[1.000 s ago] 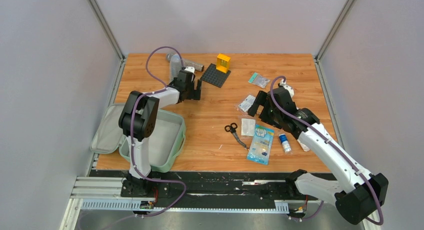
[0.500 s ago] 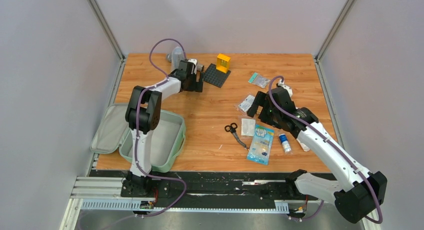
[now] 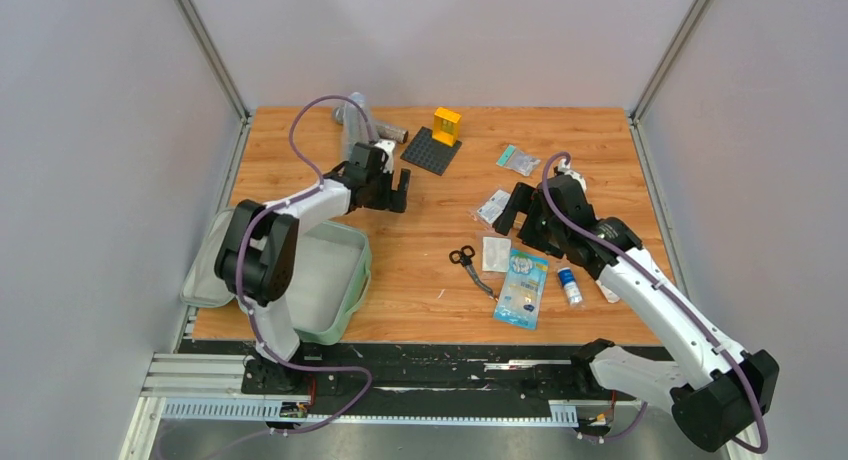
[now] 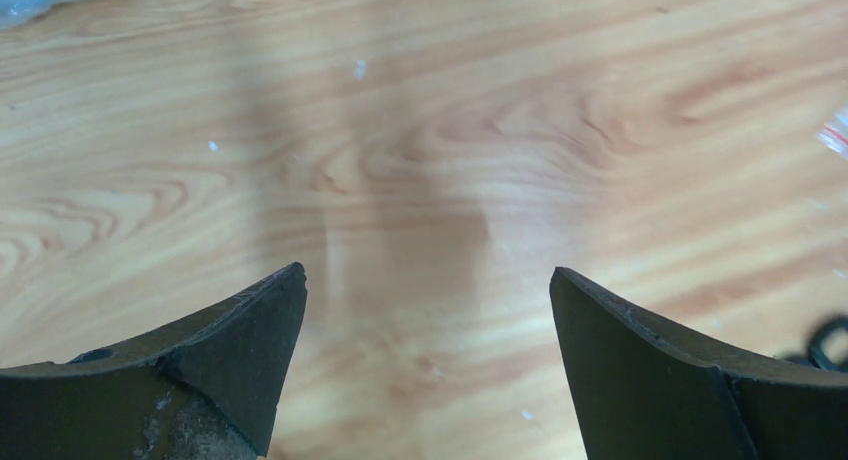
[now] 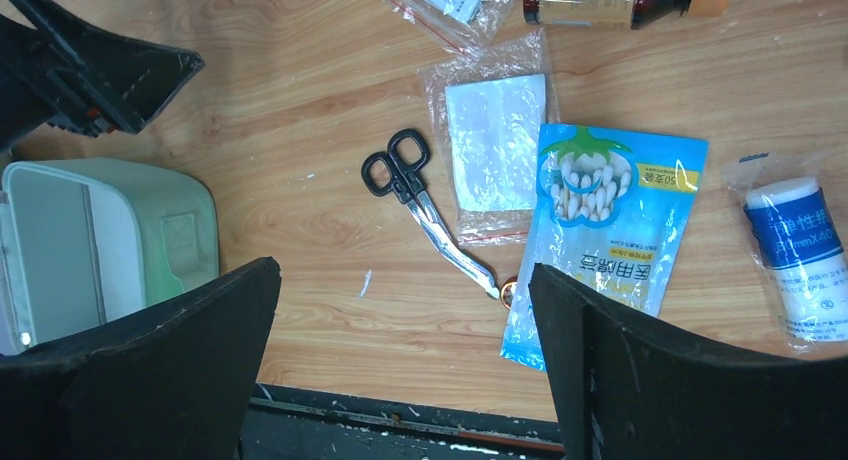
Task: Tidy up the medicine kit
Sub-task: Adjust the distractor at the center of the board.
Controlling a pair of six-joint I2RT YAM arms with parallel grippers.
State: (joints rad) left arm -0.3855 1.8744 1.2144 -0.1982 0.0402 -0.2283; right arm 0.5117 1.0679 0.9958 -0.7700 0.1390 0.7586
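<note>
At the near left corner of the tabletop (image 3: 430, 230): the medicine kit (image 3: 360, 267), tray facing up, lid folded out leftward, long axis left to right, slightly turned. Farther in, right gripper (image 3: 507, 210) reaching inward, fingers wide, empty. Farthest, left gripper (image 3: 400, 191) stretched forward, low, fingers wide, empty.

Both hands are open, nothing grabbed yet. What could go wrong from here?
1. The medicine kit lid appears to overhang the table's left edge, under the left arm's elbow; a bump might tip it off.
2. The scissors lie flat beside a clear pouch; the right hand might pinch both.
</note>
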